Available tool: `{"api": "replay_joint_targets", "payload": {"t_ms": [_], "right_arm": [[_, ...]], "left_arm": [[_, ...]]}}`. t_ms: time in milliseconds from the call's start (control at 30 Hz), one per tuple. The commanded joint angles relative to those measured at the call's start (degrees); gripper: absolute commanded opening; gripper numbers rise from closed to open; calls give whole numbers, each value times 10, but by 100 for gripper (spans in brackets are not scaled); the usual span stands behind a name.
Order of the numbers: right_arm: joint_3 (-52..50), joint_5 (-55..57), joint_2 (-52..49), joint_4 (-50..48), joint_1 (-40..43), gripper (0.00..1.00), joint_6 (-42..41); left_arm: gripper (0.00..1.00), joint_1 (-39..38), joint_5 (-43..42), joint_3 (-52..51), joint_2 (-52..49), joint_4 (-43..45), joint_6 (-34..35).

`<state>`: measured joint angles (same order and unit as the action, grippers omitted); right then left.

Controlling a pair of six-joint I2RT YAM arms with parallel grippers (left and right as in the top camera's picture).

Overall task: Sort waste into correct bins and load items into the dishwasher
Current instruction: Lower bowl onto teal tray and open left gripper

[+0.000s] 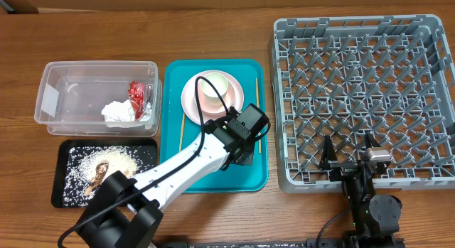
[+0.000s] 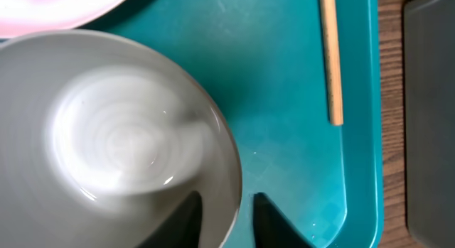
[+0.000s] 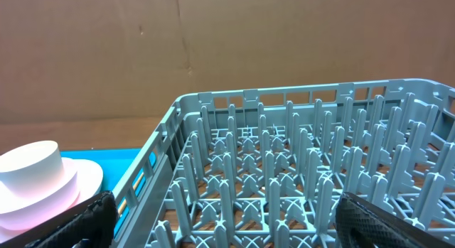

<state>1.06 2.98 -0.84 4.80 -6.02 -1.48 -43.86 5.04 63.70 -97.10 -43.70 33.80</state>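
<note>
My left gripper [image 1: 242, 154] is low over the teal tray [image 1: 213, 178], near its front right. In the left wrist view its fingers [image 2: 227, 209] straddle the rim of the pale grey-green bowl [image 2: 121, 134], one inside and one outside, slightly open. The pink plate [image 1: 190, 99] lies behind, with a small white cup [image 1: 217, 88] on it. One chopstick [image 1: 257, 113] lies along the tray's right side and shows in the left wrist view [image 2: 330, 56]. The other [image 1: 181, 131] lies at the left. My right gripper [image 1: 348, 161] is open and empty at the grey rack's front edge [image 3: 220, 205].
The grey dish rack [image 1: 362, 99] fills the right side. The clear tub [image 1: 64, 99] at the back left holds a white napkin [image 1: 117, 111] and a red wrapper [image 1: 136, 92]. The black tray [image 1: 67, 195] at the front left holds rice with brown scraps [image 1: 103, 170].
</note>
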Motion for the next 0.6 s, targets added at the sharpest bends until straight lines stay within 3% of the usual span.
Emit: {"api": "replay_joint_targets", "payload": {"t_ms": [0,300,567], "right_arm": [[-6,-1,6,-2,1,100,1],[-6,-1,6,-2,1,100,1],[-6,-1,6,-2,1,100,1]], "left_arm": [[30,-1,11,10,-4,-3,5],[35,0,32,10,-4,-5,5],[30,1,103,10,-4,-10,5]]}}
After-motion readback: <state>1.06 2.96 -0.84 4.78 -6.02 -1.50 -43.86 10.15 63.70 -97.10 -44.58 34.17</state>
